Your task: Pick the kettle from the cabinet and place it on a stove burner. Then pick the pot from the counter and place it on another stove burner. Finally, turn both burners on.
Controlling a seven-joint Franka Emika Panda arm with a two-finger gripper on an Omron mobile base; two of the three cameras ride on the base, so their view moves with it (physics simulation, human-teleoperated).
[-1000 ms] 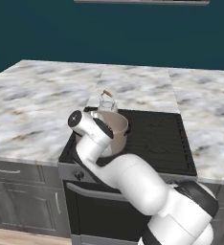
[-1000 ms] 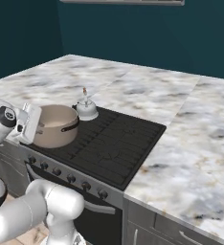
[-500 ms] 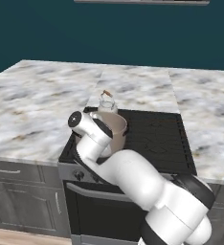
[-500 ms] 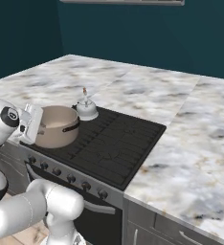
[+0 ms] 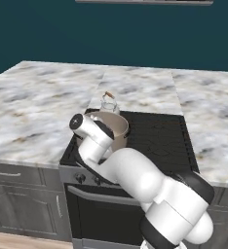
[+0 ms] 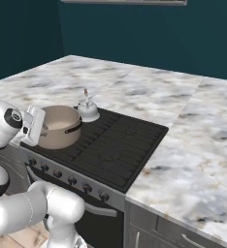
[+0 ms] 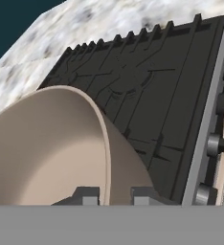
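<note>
The tan pot (image 6: pixel 61 127) sits on the front-left stove burner (image 6: pixel 52 147), by the stove's left edge. My gripper (image 7: pixel 115 196) is at the pot's near rim, one fingertip (image 7: pixel 87 195) inside the wall and the other outside, open around that rim. From the right base view the hand (image 6: pixel 33 126) stands against the pot's left side. The small silvery kettle (image 6: pixel 88 111) stands upright on the back-left burner just behind the pot (image 5: pixel 115 127), with its wire handle up. The kettle (image 5: pixel 108 103) also shows above the pot in the left base view. Grey cabinets are in view below the counter.
A row of dark round knobs (image 6: pixel 70 180) runs along the stove's front panel, also at the right edge of the hand view as knobs (image 7: pixel 214 143). The right-hand burners (image 6: pixel 130 140) hold nothing. The marble counter (image 6: pixel 202 145) flanks the stove on both sides.
The arm's elbow has shifted slightly. The pot and the hand at the rim have shifted slightly too; the kettle stays where it was.
</note>
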